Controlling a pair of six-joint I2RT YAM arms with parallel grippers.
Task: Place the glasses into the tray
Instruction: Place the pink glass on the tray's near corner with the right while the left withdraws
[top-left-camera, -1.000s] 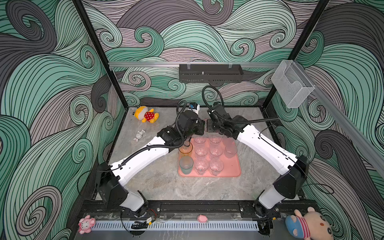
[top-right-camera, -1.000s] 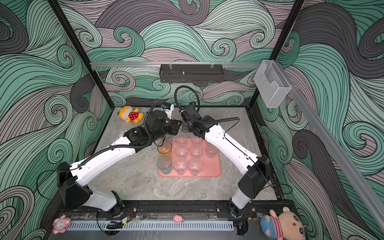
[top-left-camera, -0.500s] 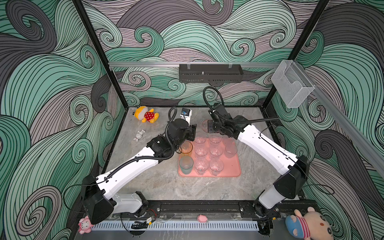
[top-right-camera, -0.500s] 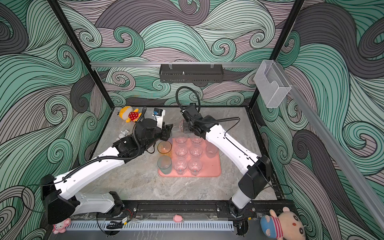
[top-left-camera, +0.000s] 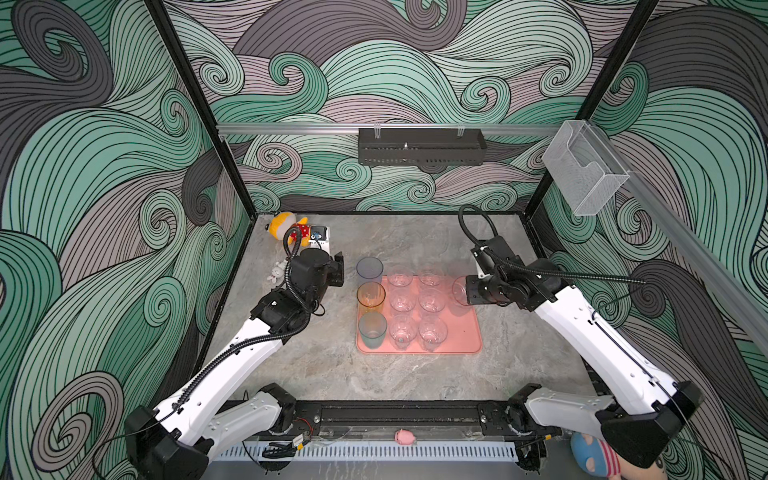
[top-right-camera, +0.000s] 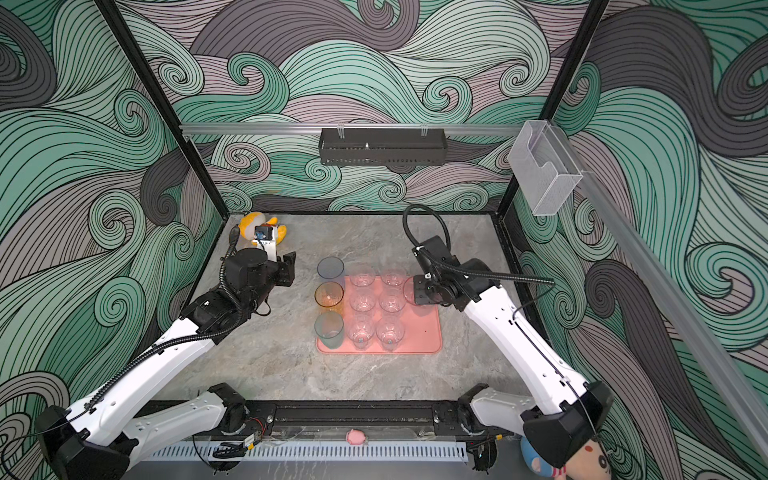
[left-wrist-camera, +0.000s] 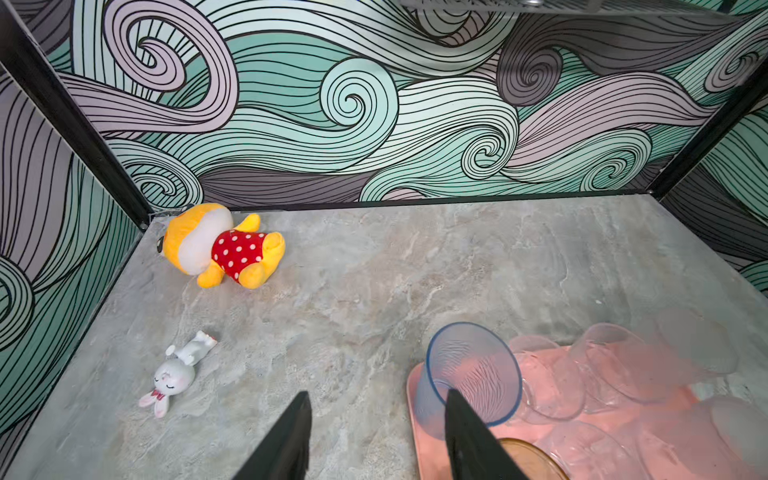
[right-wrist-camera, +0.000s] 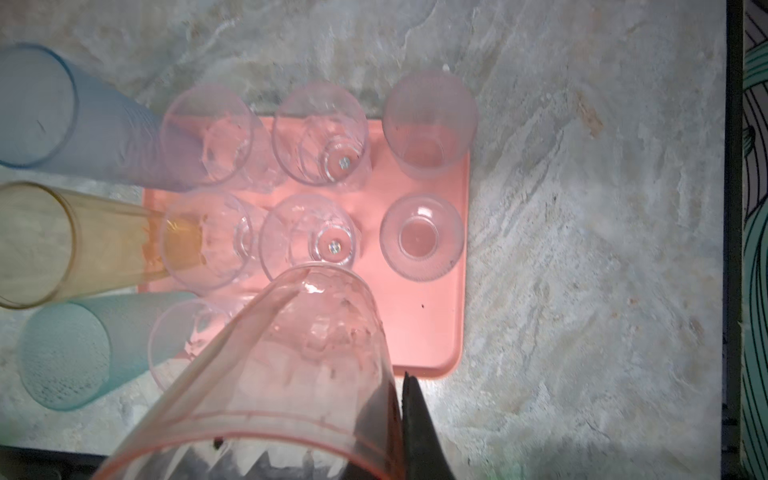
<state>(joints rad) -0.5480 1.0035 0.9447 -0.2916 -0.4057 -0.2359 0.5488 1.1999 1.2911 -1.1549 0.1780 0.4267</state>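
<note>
**A:** Where do we find the glasses?

**B:** We count most of them on the tray (top-left-camera: 459, 341), which lies flat on the table (top-left-camera: 324, 374). Along its left edge we see three tall ones in a line. The blue glass (top-left-camera: 369, 268) is at the far corner, the orange glass (top-left-camera: 370, 296) in the middle and the teal glass (top-left-camera: 372, 330) at the near end. Just beside them stand six clear glasses (top-left-camera: 402, 300), in three rows of two.

**A:** And on the tray's right side?

**B:** From the right wrist we make out a pale glass (right-wrist-camera: 430, 124) and a short glass (right-wrist-camera: 422, 237) there. Both are upright and apart from each other.

**A:** What do we say of the right claw?

**B:** The right claw (right-wrist-camera: 397, 386) is closed tight on the pink glass (right-wrist-camera: 282, 365), pinching its wall by the rim. That glass is tilted over the right part of the tray. We cannot tell whether its base touches the tray.

**A:** And the other one?

**B:** In both top views the left claw (top-left-camera: 340, 270) is over the table, near the blue glass but apart from it. Its fingers (left-wrist-camera: 291, 436) stand wide with nothing between them.

**A:** Do we see anything else on the table?

**B:** A yellow toy (left-wrist-camera: 220, 245) lies in the far left corner and a white rabbit (left-wrist-camera: 174, 374) lies nearer. Both are well apart from the tray.
</note>
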